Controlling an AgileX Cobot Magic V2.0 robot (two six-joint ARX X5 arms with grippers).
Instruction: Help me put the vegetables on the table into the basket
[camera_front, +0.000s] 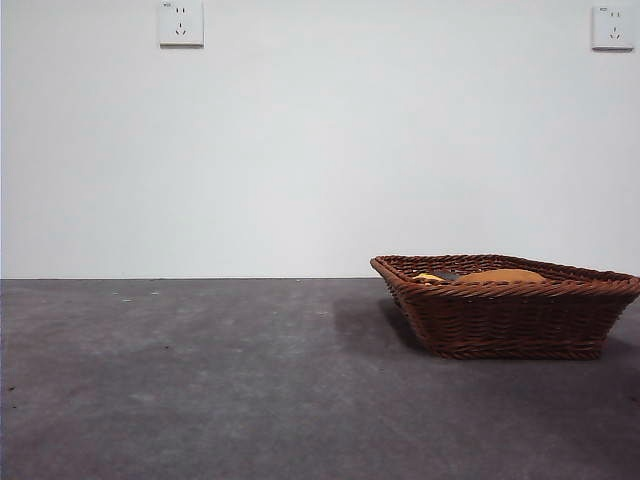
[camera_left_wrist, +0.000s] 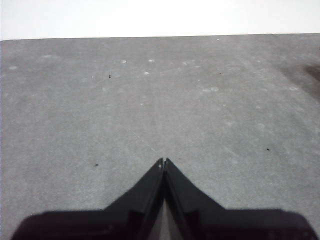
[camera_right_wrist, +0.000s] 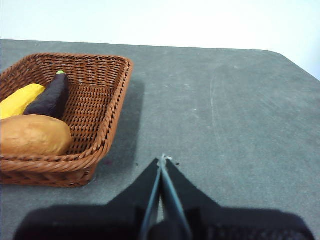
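Basket (camera_right_wrist: 107, 125): reddish-brown wicker, tight weave, braided rim. Potato (camera_right_wrist: 32, 135): tan-orange, smooth. Eggplant (camera_right_wrist: 52, 97): dark purple, near black, small green tip. Third veg (camera_right_wrist: 17, 100): bright yellow. Table (camera_front: 200, 380): dark grey, matte, mottled with pale specks. Wall (camera_front: 320, 150): plain white, two white sockets (camera_front: 181, 23).

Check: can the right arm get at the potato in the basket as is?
Probably yes. The potato lies on top in the open basket, nothing over it; the right end effector sits shut just beside the basket.

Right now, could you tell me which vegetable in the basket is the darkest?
The small dark purple eggplant, lying between the yellow vegetable and the tan potato.
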